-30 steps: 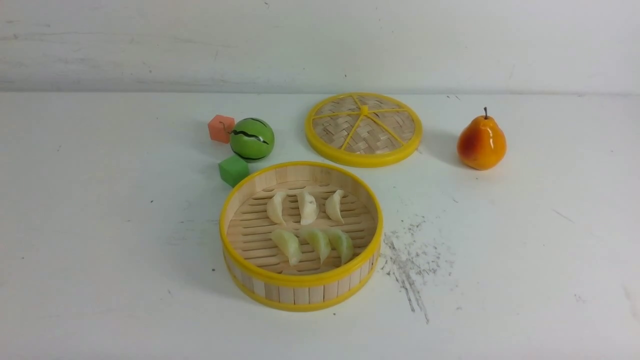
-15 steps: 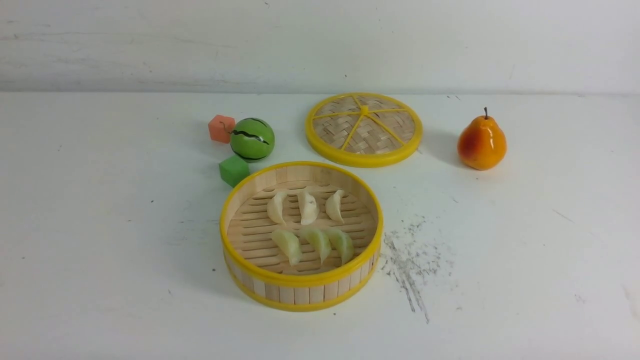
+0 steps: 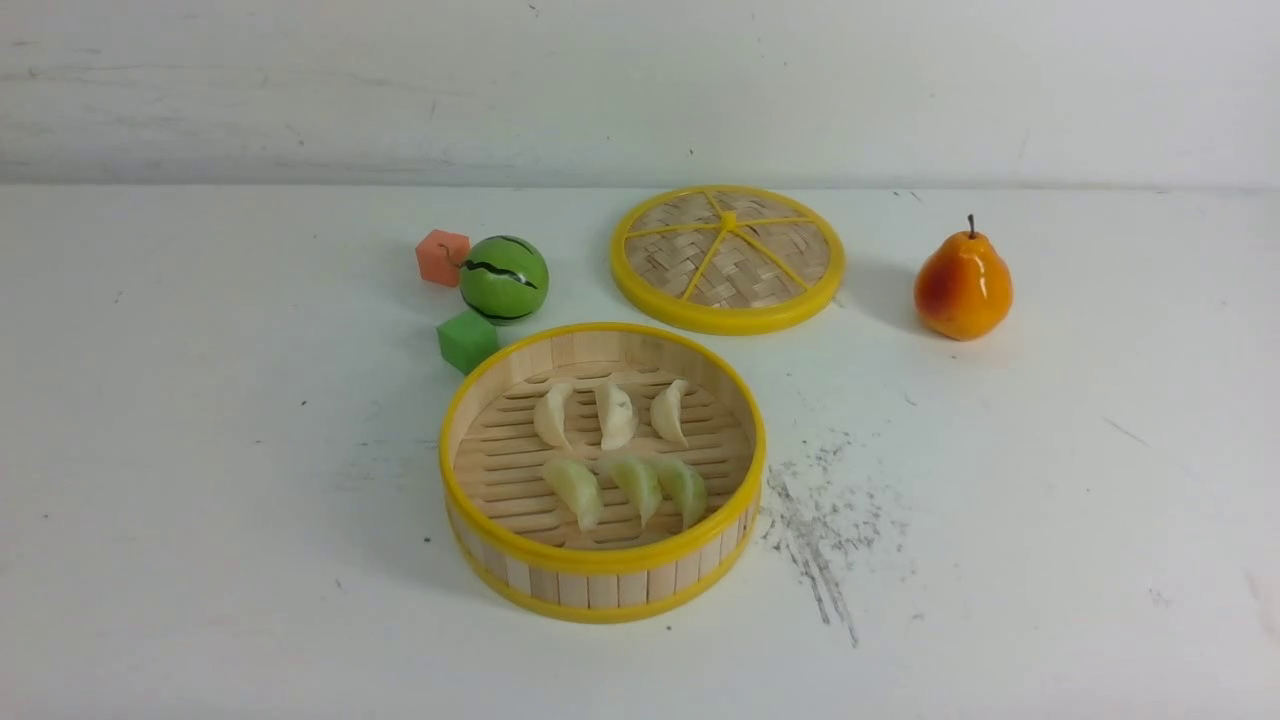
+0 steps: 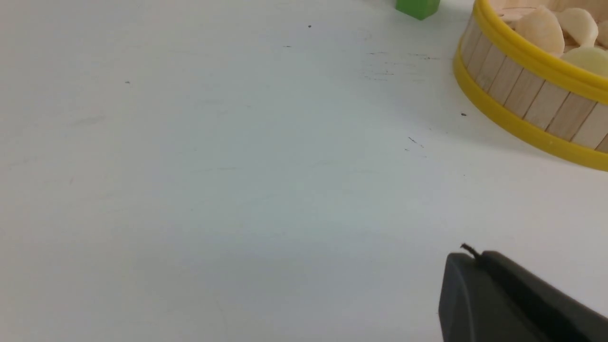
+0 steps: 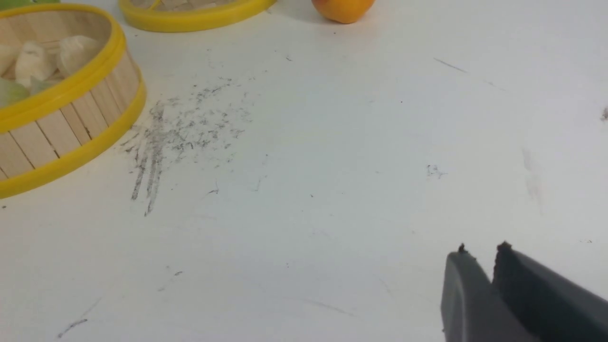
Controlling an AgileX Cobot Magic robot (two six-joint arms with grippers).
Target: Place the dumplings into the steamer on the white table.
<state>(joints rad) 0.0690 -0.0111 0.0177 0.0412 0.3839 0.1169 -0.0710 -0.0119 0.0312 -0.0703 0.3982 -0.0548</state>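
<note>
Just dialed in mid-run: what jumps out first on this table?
The steamer sits at centre front of the white table, holding all six dumplings: three cream in the far row, three green in the near row. Its woven lid lies flat behind it. An orange pear stands at far right, and a toy watermelon sits beside two small blocks at left.

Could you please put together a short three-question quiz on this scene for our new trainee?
1. How many dumplings lie in the steamer?
2. True or false: the woven lid sits on the steamer.
3. Which object stands farthest toward the robot's right: A) toy watermelon, B) pear, C) green cube?

Key:
1. Six, three cream and three pale green.
2. False; it lies on the white table behind the steamer.
3. B.
</note>
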